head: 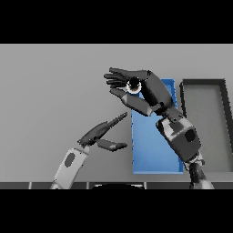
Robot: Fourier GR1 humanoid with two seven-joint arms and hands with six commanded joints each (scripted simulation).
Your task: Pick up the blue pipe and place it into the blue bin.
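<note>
Head view: right hand point(148, 88) fingers curled round round-ended pipe point(133, 85) above flat rectangular blue bin point(152, 150); left hand point(101, 132) fingers straight.

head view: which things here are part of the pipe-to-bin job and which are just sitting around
Part of the job:
- pipe, seen end-on as a pale ring, held in the right hand
- blue bin, under and beside that hand

Just there:
- dark grey bin, at the right of the blue one
- left hand, open and holding nothing, left of the blue bin
- grey table
</note>
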